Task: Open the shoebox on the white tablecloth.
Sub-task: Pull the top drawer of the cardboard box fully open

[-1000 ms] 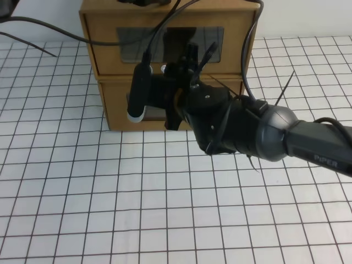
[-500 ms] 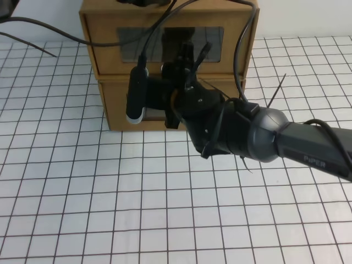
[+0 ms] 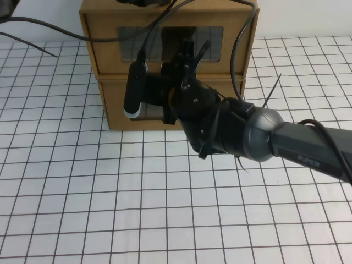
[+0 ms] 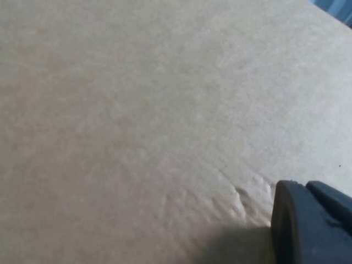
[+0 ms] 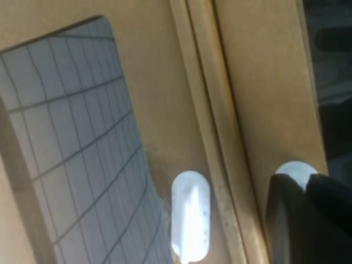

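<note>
- The shoebox (image 3: 104, 33) is the upper of two stacked brown cardboard boxes at the far edge of the white tablecloth (image 3: 110, 192). Its window faces forward, and its small white handle (image 5: 294, 168) lies just below the window.
- The lower box (image 3: 113, 107) carries the shoebox. Its own white handle (image 5: 190, 214) sits above its window (image 5: 71, 154), which mirrors the cloth's grid.
- The right gripper (image 3: 177, 67) is pressed up to the seam between the two fronts. In the right wrist view one dark finger (image 5: 294, 220) overlaps the shoebox handle. The other finger is close beside it, but no grasp can be told.
- The left gripper (image 4: 311, 223) shows two dark tips close together above plain cardboard.
</note>
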Robot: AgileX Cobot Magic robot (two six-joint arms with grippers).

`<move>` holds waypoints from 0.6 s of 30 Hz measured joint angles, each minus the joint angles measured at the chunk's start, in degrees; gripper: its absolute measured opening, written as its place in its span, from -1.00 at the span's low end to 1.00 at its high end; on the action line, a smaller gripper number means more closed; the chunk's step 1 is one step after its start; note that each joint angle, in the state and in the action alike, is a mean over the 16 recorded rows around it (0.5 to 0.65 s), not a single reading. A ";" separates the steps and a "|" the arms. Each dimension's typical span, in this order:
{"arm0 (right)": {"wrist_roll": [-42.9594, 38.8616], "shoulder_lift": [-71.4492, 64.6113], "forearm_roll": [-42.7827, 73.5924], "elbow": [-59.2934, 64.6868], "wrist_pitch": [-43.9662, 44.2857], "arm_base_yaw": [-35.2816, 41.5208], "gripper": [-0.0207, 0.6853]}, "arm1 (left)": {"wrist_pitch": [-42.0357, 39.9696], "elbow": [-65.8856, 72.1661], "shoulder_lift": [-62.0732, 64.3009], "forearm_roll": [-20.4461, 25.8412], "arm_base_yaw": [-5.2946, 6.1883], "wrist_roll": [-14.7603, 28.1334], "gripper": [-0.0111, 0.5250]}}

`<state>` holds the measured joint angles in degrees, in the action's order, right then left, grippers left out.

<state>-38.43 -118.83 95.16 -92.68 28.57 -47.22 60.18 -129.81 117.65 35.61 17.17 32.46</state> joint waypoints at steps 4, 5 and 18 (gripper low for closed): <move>0.55 -0.19 -0.48 -0.36 0.39 -0.08 -0.87 | 0.02 0.00 0.02 0.00 0.00 0.00 -0.98; 1.00 -0.19 -0.84 -0.41 0.47 -0.11 -0.88 | 0.04 0.00 0.02 0.00 0.00 0.00 -0.98; 8.27 2.96 -7.63 2.78 0.52 -0.50 -0.91 | 0.73 0.00 0.02 0.27 0.00 0.00 -0.98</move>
<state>-30.16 -115.86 87.52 -89.90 29.09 -47.72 60.91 -129.81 117.67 35.88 17.17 32.46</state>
